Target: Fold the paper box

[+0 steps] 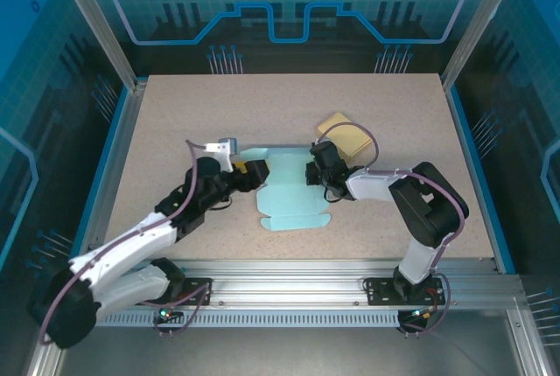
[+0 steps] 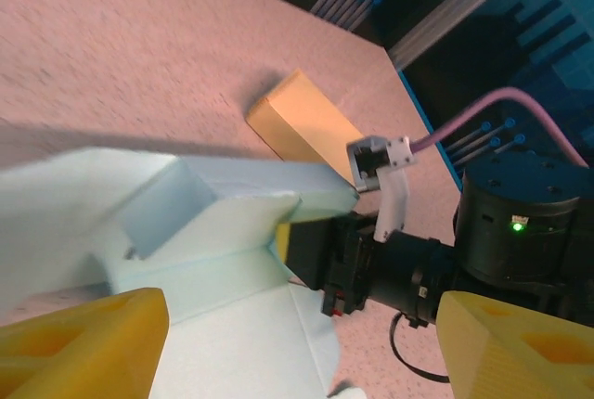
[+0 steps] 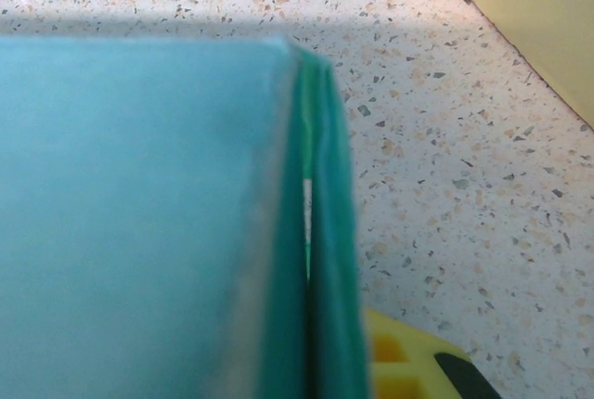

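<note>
The light blue paper box [image 1: 290, 191] lies partly folded in the middle of the table. Its right side wall [image 2: 232, 197] stands up, doubled over. My right gripper [image 1: 313, 171] is shut on that wall from the right; the black gripper body [image 2: 327, 252] shows in the left wrist view. Edge-on, the doubled wall [image 3: 316, 260] runs between the fingers, with one yellow fingertip [image 3: 408, 366] against it and the other hidden behind the paper. At the box's left edge my left gripper [image 1: 255, 175] stands open, its yellow fingers [image 2: 83, 343] wide apart over the flat paper [image 2: 241, 343].
A tan folded box [image 1: 344, 135] lies just behind and to the right of the right gripper, also seen as the tan box [image 2: 302, 125]. Blue-framed walls [image 1: 118, 122] ring the speckled table [image 1: 175, 122], and a metal rail [image 1: 289, 273] runs along its near edge.
</note>
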